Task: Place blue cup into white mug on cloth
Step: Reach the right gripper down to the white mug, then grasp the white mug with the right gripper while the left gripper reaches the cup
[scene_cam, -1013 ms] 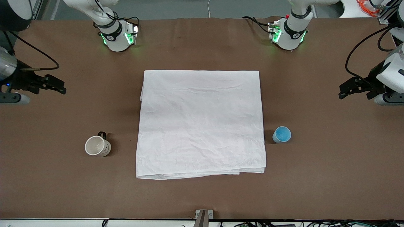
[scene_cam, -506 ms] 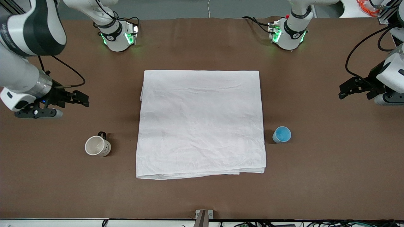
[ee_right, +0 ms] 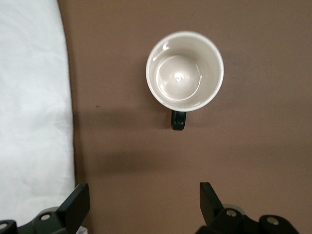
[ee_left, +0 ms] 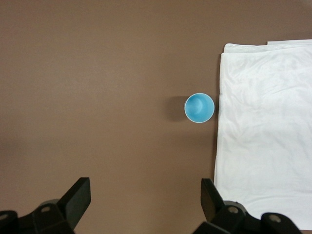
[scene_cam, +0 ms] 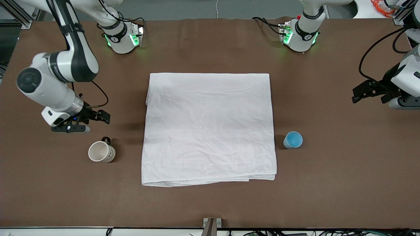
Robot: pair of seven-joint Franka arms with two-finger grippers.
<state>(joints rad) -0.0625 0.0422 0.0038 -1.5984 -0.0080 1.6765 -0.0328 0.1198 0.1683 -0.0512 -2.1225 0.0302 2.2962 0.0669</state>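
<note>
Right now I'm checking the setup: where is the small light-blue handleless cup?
The small light-blue handleless cup stands upright on the brown table, just off the wrinkled white cloth at the left arm's end, not on it.

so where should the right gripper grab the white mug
Best from above: the open right gripper should pinch the white mug across its rim. It stands upright and empty, and its small black handle sticks out sideways, so the fingers should close clear of it.
</note>
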